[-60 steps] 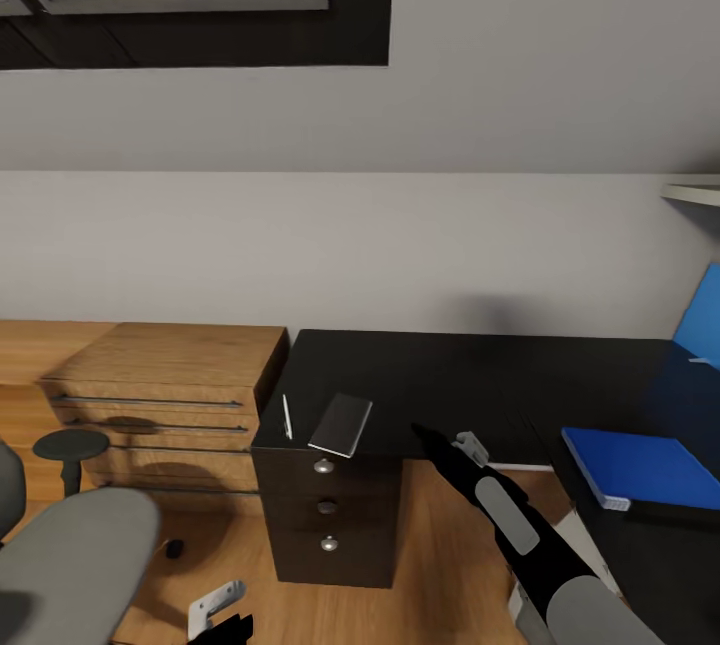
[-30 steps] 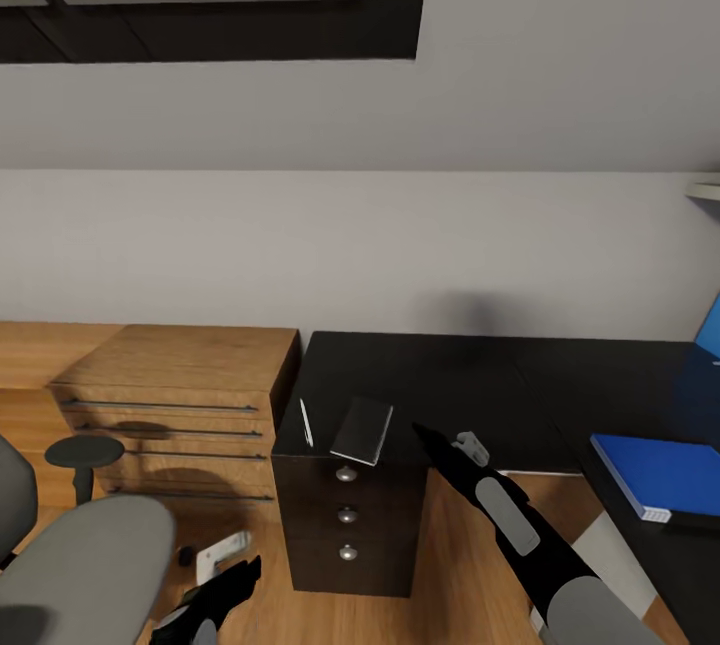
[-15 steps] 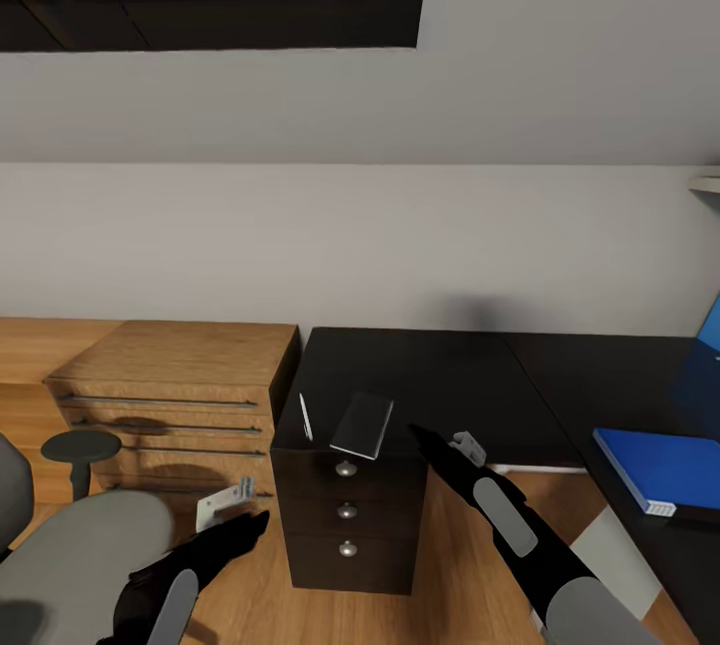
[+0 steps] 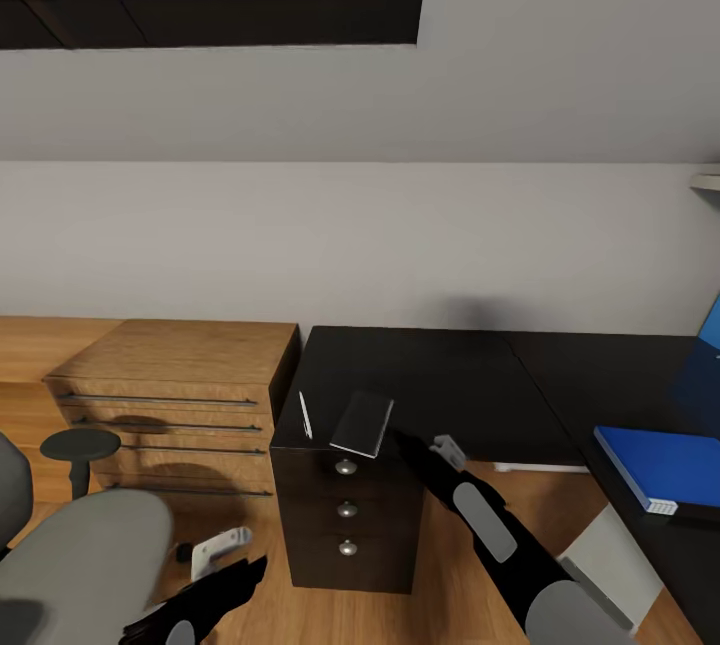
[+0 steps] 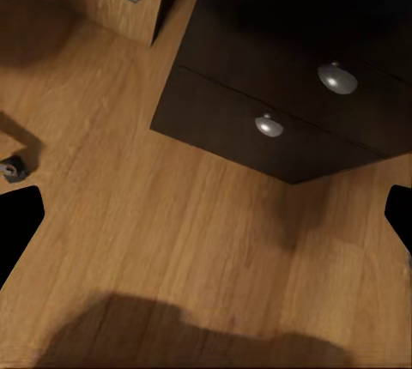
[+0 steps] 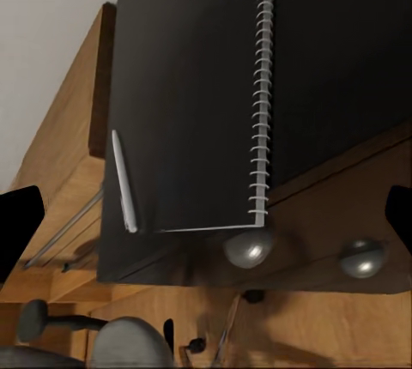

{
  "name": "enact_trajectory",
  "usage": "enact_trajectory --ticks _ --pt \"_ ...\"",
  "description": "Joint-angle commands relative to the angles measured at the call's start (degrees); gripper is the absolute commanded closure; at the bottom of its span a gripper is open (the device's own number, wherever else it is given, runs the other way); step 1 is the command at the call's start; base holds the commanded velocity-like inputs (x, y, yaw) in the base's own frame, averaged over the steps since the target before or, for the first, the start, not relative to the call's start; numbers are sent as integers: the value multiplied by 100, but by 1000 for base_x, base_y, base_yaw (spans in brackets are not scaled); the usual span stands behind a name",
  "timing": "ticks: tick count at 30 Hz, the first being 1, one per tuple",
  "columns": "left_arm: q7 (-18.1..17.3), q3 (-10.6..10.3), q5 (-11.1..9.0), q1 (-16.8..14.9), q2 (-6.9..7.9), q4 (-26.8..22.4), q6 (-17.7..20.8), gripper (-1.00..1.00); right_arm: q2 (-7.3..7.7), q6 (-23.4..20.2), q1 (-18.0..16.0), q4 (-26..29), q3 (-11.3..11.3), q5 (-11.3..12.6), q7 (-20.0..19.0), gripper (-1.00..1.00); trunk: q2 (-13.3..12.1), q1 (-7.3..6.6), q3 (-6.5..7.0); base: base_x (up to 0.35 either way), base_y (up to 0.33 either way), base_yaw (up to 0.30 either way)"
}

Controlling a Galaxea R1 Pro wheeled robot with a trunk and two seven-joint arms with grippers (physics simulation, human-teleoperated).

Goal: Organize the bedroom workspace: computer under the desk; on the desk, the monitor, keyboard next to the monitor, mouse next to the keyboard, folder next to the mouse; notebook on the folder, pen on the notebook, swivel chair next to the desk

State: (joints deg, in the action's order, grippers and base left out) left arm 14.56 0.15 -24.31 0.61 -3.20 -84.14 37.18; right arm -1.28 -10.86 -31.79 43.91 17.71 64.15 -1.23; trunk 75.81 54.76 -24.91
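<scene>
A: Notebook, position?

B: The dark spiral-bound notebook (image 4: 362, 424) lies flat at the front edge of the black desk (image 4: 440, 375), over the black three-drawer unit with round metal knobs (image 4: 346, 525); one corner overhangs the edge. The slim white pen (image 4: 305, 415) lies at its 9 o'clock, just beside it, not touching. In the right wrist view the notebook (image 6: 257, 86) shows its wire coil, and the pen (image 6: 124, 182) sits near the desk corner.

A: Your grippers?

B: My right gripper (image 4: 403, 445) is at the notebook's 4 o'clock, near its front corner, fingers spread, nothing between them. My left gripper (image 4: 240, 573) is low over the wooden floor (image 4: 440, 565), also spread wide and holding nothing.

A: Other items?

B: The blue flat folder (image 4: 660, 470) is on the desk at 3 o'clock, well apart. The grey swivel chair (image 4: 80, 545) is at 8 o'clock, beside the wooden dresser (image 4: 170, 395).
</scene>
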Motion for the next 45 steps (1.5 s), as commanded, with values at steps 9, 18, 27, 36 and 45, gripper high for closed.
enact_trajectory --ticks 9,18,27,36,45 --pt "54 7 -62 34 3 1 1 -100 -162 -188 -2 11 134 27 11 -100 3 0 -5 0 0 0" --pt "63 19 -65 35 3 -6 0 -100 -229 -182 9 -18 158 27 9 -100 204 110 -95 0 0 0" --pt "65 20 -65 35 3 -6 -2 -100 -232 -175 13 -58 154 26 12 -100 565 308 -256 0 0 0" --pt "71 21 -65 35 3 -6 -3 -100 -240 -171 13 -105 162 19 17 -100 926 505 -418 0 0 0" --pt "66 21 -65 35 3 -6 -7 -100 -241 -152 15 -111 173 3 17 -100 1287 703 -579 0 0 0"
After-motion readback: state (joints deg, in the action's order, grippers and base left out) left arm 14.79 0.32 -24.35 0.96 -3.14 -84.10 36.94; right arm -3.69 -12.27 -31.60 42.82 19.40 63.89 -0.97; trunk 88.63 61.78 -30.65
